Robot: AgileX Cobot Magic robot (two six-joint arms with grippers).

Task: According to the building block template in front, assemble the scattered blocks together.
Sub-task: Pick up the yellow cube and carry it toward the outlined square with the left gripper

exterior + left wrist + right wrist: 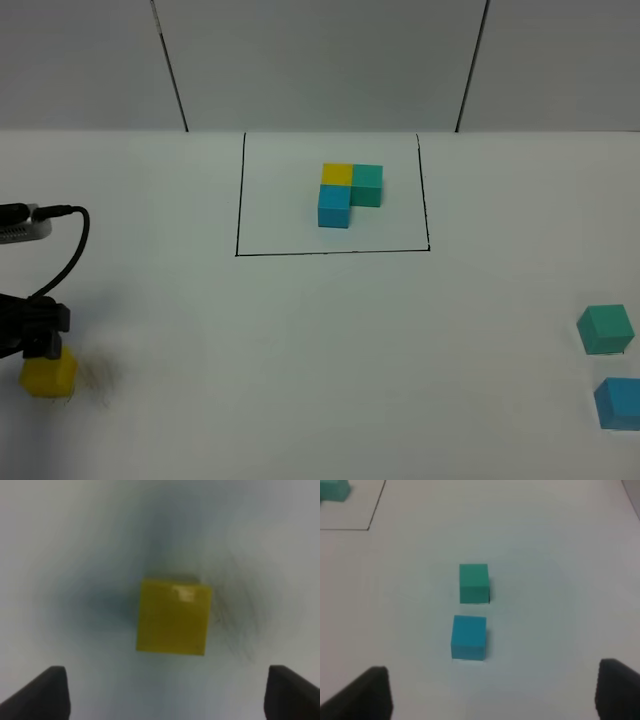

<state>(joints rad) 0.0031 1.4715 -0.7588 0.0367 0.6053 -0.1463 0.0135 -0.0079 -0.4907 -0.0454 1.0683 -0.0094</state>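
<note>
Yellow cube (173,617) lies far left on the table (300,380), squarely ahead of our left gripper (169,694), whose jaws stand apart and empty, while teal cube (474,582) and blue cube (469,636) lie far right before our equally spread right gripper (492,692).

Left end effector (44,350) matte black; curved black cable (76,245); grey connector (20,229).

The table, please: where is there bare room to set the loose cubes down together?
The bare patch is the front middle, bordered by the template's black frame behind, the yellow cube on the left, and the teal cube and blue cube on the right. Both side edges are tight: those cubes, plus the left tool.
</note>
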